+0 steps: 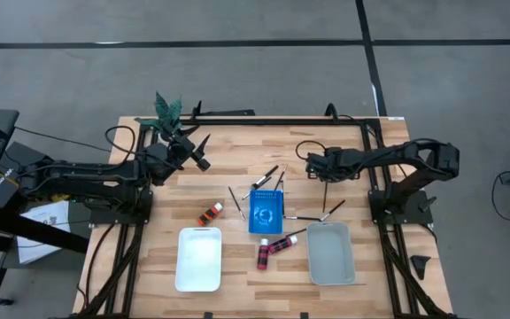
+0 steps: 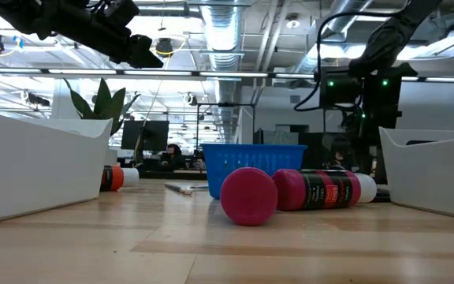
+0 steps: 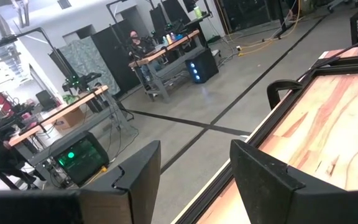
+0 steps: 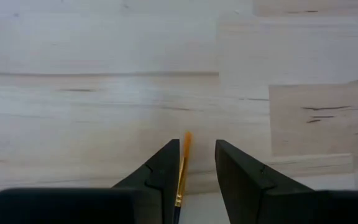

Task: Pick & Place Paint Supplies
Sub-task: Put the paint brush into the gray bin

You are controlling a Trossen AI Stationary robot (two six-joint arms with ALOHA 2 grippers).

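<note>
Right claw [image 4: 197, 144] stood narrowed about a thin brush [image 4: 184, 155], whose orange bristle tip poked out past the fingertips along the inner edge of one finger. As far as could be judged, the brush was not yet gripped. In the right wrist view only bare pale wood of the surface [image 4: 92, 74] lay beneath it. From above, this claw hung over the far right part of the surface, behind the grey tray [image 1: 330, 275] and to the right of the blue rack [image 1: 266, 211].

Other supplies lay unsorted around the rack:
- One red bottle [image 1: 210, 213] lay to its left.
- Two more bottles [image 1: 262, 254] lay in front of it, between the white tray [image 1: 199, 259] and the grey one.
- Loose brushes [image 1: 265, 176] were scattered behind the rack and beside it.

Both trays looked bare.

Left claw [image 3: 194, 180] waited with its fingers apart and nothing between them. It was raised over the far left corner, near a small plant [image 1: 167, 111].

The step in hand seemed to be the pick-up, with the brush not yet picked. The next move would call for closing the right claw on the brush, then swinging the right arm toward a container, probably the nearby grey tray or the rack. The arm would then have to lower until the brush was well inside before letting go. So slim a handle could slip or roll, so the release would need to be low.
</note>
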